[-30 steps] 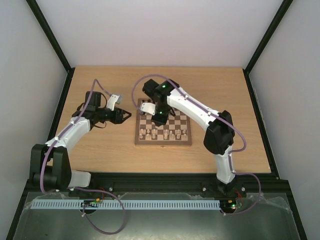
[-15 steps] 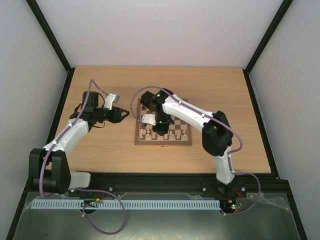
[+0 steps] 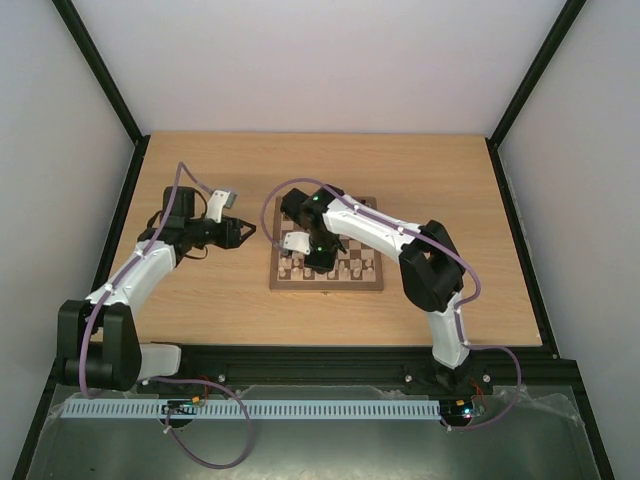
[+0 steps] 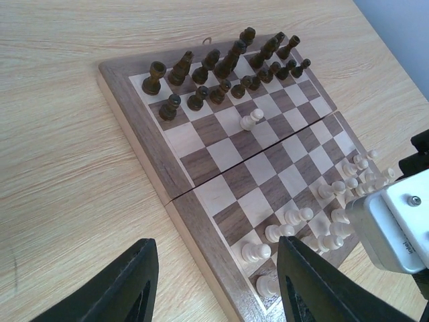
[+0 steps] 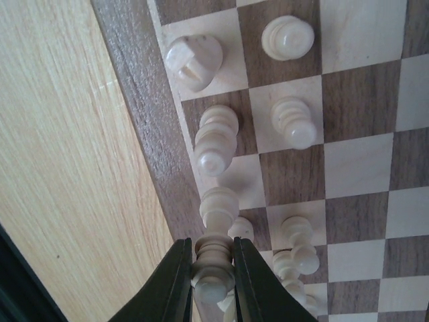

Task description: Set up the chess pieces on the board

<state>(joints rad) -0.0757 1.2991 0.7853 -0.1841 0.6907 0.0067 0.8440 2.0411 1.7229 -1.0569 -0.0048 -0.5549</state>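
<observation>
One pale cream turned wooden chess piece (image 5: 211, 268) is pinched upright in the right gripper (image 5: 213, 245), directly above the near-left squares of the dark-and-cream checked wooden board (image 5: 134, 80), while the left gripper (image 4: 214, 282) hangs spread wide over the light wooden tabletop (image 4: 67, 168), left of the board.

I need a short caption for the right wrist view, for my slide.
Right gripper clamps a cream chess piece at the edge of the board, beside other cream pieces.

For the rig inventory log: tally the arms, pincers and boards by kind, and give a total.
White-and-black robot arms: 2
Black two-finger pincers: 2
Square brown-and-cream checked wooden chessboard: 1
Total: 5
</observation>
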